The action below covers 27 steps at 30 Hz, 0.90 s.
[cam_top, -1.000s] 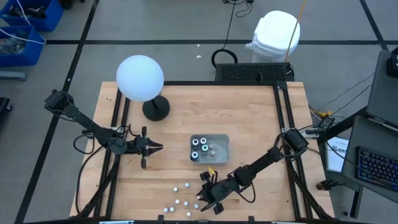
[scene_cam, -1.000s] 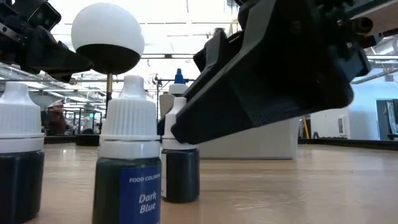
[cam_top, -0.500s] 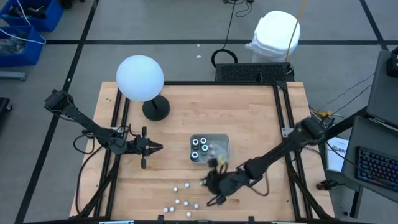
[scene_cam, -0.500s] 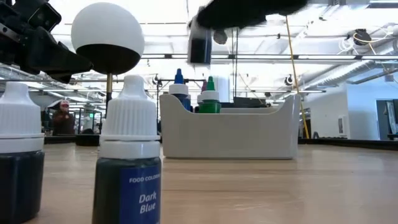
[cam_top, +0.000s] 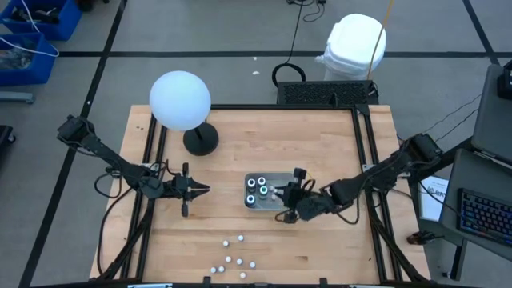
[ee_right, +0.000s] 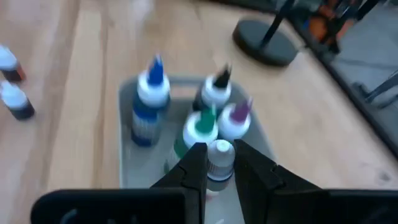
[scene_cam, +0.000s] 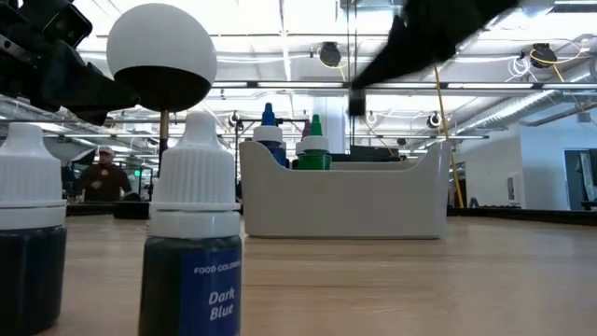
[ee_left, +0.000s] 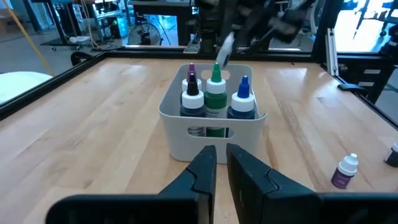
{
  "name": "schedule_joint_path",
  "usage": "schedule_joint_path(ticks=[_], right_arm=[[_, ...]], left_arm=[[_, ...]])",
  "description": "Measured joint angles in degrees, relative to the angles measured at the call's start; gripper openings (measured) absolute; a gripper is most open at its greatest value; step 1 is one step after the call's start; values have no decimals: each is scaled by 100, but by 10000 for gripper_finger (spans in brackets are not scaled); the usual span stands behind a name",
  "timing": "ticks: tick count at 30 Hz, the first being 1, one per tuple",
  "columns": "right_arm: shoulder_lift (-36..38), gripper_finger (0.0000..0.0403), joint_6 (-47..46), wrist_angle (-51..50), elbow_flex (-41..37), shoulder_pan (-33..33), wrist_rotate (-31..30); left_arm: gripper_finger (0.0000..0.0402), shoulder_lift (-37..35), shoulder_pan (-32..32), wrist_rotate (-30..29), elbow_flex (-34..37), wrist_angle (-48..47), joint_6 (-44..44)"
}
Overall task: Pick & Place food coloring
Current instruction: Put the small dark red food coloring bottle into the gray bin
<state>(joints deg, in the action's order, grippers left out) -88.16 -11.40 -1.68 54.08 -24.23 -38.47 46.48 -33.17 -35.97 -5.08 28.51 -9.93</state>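
Right hand [ee_right: 213,163], clamped on your small bottle [ee_right: 219,160], is hovering apparently just above the tray [cam_top: 288,186], bottle hanging upright.

The right gripper [cam_top: 286,194] hangs over the tray's [cam_top: 288,181] right side, jaws clamped on a small bottle [ee_right: 219,163]. The left gripper [cam_top: 202,190] waits left of the tray, jaws nearly together.

Bright ceiling lights [scene_cam: 326,54] are giving even light; the right wrist view is blurring, and the near bottle [scene_cam: 194,233] is looking soft.
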Motion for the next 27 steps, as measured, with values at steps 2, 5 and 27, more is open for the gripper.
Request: schedule_joint_path(ticks=[2, 5, 27], right_arm=[[-7, 48, -66, 424, -348, 160, 284], [-4, 48, -269, 974, -738, 393, 619], [0, 48, -806, 686, -959, 993, 1793]], left_arm=[[47, 2, -2, 2, 0, -7, 2], [47, 2, -2, 2, 0, -8, 2], [47, 0, 0, -2, 0, -4, 64]])
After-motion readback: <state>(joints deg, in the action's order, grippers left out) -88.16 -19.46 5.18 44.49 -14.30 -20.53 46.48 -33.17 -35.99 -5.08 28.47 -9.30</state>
